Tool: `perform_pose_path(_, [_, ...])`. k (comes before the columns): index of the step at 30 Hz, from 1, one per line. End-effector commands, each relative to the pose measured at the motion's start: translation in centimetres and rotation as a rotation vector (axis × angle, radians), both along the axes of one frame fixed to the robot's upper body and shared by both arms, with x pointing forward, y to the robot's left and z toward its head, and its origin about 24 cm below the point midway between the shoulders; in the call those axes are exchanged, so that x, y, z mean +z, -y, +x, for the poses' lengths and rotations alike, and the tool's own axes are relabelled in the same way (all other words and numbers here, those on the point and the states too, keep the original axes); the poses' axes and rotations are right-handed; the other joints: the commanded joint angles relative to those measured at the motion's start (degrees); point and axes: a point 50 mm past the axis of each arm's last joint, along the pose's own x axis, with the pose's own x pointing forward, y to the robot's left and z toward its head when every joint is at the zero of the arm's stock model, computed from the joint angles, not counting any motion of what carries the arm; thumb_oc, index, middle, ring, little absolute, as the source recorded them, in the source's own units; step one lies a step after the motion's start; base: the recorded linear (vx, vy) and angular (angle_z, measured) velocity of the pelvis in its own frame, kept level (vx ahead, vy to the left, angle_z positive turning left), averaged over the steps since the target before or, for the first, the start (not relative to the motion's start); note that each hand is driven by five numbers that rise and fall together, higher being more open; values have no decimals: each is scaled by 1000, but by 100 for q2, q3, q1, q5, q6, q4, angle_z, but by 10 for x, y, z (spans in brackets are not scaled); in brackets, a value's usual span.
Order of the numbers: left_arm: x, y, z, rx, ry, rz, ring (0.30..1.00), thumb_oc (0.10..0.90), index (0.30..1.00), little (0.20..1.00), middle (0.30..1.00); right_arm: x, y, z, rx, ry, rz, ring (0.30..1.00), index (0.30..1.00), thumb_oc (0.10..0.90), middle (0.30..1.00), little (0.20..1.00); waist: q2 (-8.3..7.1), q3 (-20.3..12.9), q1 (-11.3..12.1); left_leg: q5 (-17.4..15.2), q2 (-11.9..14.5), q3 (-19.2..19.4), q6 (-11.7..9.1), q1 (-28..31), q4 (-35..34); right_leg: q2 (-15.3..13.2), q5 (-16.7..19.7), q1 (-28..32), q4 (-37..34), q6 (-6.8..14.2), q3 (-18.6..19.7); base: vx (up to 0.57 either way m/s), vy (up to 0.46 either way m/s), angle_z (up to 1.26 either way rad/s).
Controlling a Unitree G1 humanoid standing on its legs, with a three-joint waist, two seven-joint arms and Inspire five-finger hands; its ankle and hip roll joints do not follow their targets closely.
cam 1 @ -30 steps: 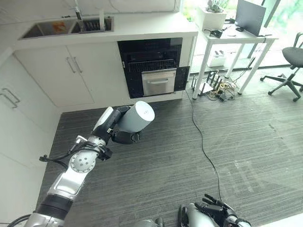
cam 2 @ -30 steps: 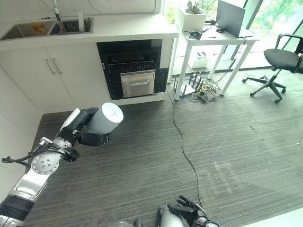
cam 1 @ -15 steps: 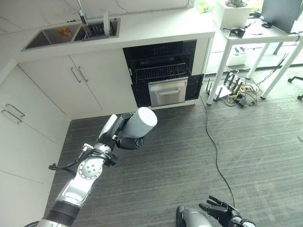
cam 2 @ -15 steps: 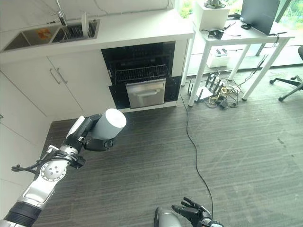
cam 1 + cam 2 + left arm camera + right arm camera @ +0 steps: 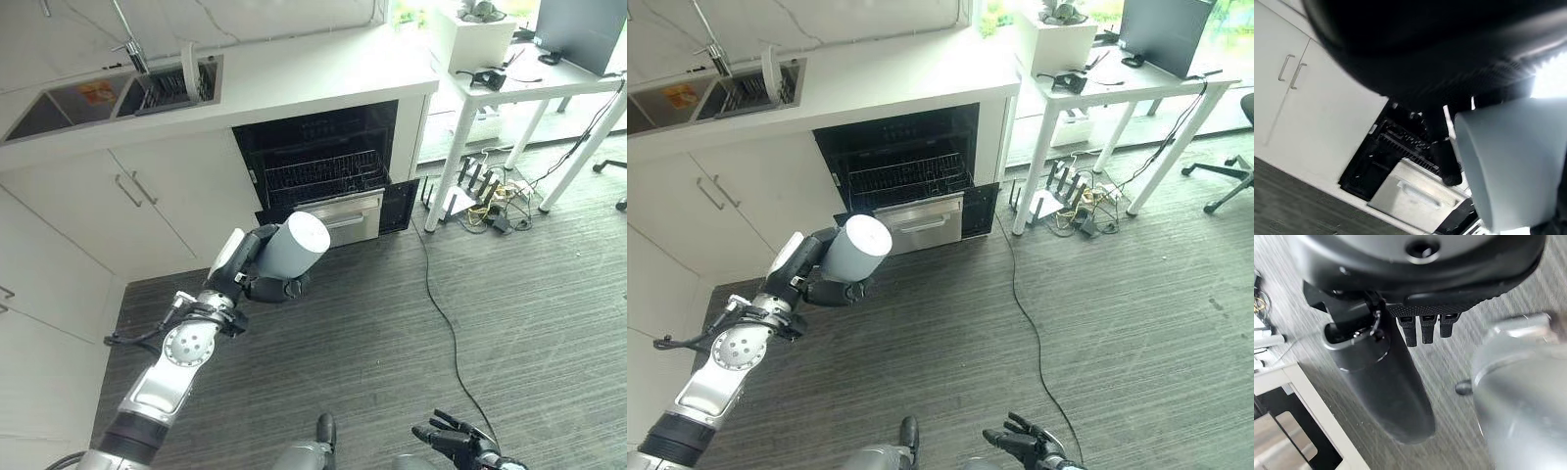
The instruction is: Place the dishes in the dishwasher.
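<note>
Closer now to the open dishwasher, we carry the white cup on its side, left hand curled round it for the rack, right hand relaxed low.

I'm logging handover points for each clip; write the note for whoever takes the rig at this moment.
Left hand: curled round a white cup, held out in the air toward the dishwasher.
Right hand: low by the floor, fingers spread, holding nothing.
Dishwasher: open, wire rack pulled out, looks bare.
Done: cup picked up.
Left: close in, set the cup in the rack.
</note>
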Motion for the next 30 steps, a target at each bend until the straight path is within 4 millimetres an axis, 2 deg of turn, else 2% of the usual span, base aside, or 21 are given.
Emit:
perform_pose_path(1, [71,5,3,-40,366,-70,300,400,300,300,300,5,16,-5,4,18,-47,900,900,800,900,900,83,-363,27,-1631,517,99,-706,-208,1201,134,208,71,-591,151,-214,46,166,1])
perform_pose_path(6, [69,-1,2,-33,350,-71,300,400,300,300,300,2,13,-8,2,10,-46,900,900,800,900,900,102,-478,33,-1854,456,102,-627,-109,1201,-12,290,-47,-591,276,-297,72,152,-4])
perform_pose_path(10, [68,0,2,-47,348,-52,300,400,300,300,300,2,7,-8,-1,32,-27,900,900,800,900,900,111,-522,50,-1950,374,87,-430,-31,1201,35,348,110,-591,293,-304,112,155,-2])
perform_pose_path(12, [72,-1,3,-47,357,-38,300,400,300,300,300,4,5,-1,1,61,-25,900,900,800,900,900,163,-444,26,-1993,288,2,-231,63,1201,154,678,256,-591,303,-341,113,177,-9])
perform_pose_path(13, [73,0,3,-49,360,-34,300,400,300,300,300,6,4,3,-4,82,-27,900,900,800,900,900,196,-382,-6,-2023,229,-67,-116,127,1201,185,925,150,-252,359,-318,87,194,-9])
perform_pose_path(14, [75,0,4,-50,364,-32,300,400,300,300,300,8,4,7,-5,102,-26,900,900,800,900,900,203,-280,-56,-2060,125,-168,-13,202,1201,192,1083,-175,553,425,-204,78,164,-8])
perform_pose_path(16, [74,0,5,-49,365,-31,300,400,300,300,300,12,6,11,-1,131,-26,900,900,800,900,900,205,-116,-143,-2114,-20,-337,60,348,1201,261,1375,-686,1417,426,-114,106,113,-6])
perform_pose_path(17, [73,-1,5,-47,364,-34,300,400,300,300,300,13,6,11,6,135,-26,900,900,800,900,900,197,-85,-158,-2132,-43,-346,59,390,1201,248,1410,-785,1514,415,-108,148,45,16])
perform_pose_path(18, [72,-1,4,-41,365,-43,300,400,300,300,300,14,6,13,19,142,-23,900,900,800,900,900,180,-38,-188,-2193,-86,-369,55,485,1201,205,1518,-924,1311,404,-132,246,-79,23])
perform_pose_path(19, [71,0,3,-33,377,-47,300,400,300,300,300,16,6,17,52,153,-25,900,900,800,900,900,108,-13,-229,-2271,-149,-396,24,605,1201,140,1557,-923,461,414,-140,241,-98,16])
perform_pose_path(20, [71,0,3,-32,379,-47,300,400,300,300,300,16,6,17,57,154,-25,900,900,800,900,900,116,0,-240,-2281,-137,-412,20,632,1201,152,1571,-874,348,414,-154,285,-180,6])
perform_pose_path(21, [71,2,3,-30,388,-48,300,400,300,300,300,17,6,17,76,162,-29,900,900,800,900,900,74,2,-268,-2319,-166,-499,-3,697,1201,78,1605,-821,-378,432,-61,286,-294,13])
perform_pose_path(22, [73,4,6,-32,400,-50,300,400,300,300,300,18,7,18,82,180,-16,900,900,800,900,900,-117,19,-310,-2444,-326,-643,-35,810,1201,-264,1478,-1229,-591,542,442,450,-487,41])
perform_pose_path(23, [76,7,9,-35,405,-54,300,400,300,300,300,19,6,19,74,211,19,900,900,800,900,900,-204,-4,-307,-2557,-362,-708,-57,864,1201,-456,1463,-1541,-591,688,823,488,-573,54])
perform_pose_path(24, [76,5,12,-42,405,-58,300,400,300,300,300,19,3,19,67,221,33,900,900,800,900,900,-249,-38,-286,-2636,-326,-708,-101,920,1201,-568,1472,-1639,-591,779,908,405,-454,26])
perform_pose_path(27, [74,3,10,-49,412,-58,300,400,300,300,300,19,1,21,66,226,43,900,900,800,900,900,-321,-120,-226,-2752,-164,-659,-261,1076,1201,-606,1550,-1414,-591,835,781,346,-375,23])
perform_pose_path(30, [68,1,6,-26,395,-63,300,400,300,300,300,18,1,23,48,195,33,900,900,800,900,900,-346,-213,-187,-2835,97,-595,-443,1364,1201,-555,1458,-1197,-591,761,610,324,-298,22])
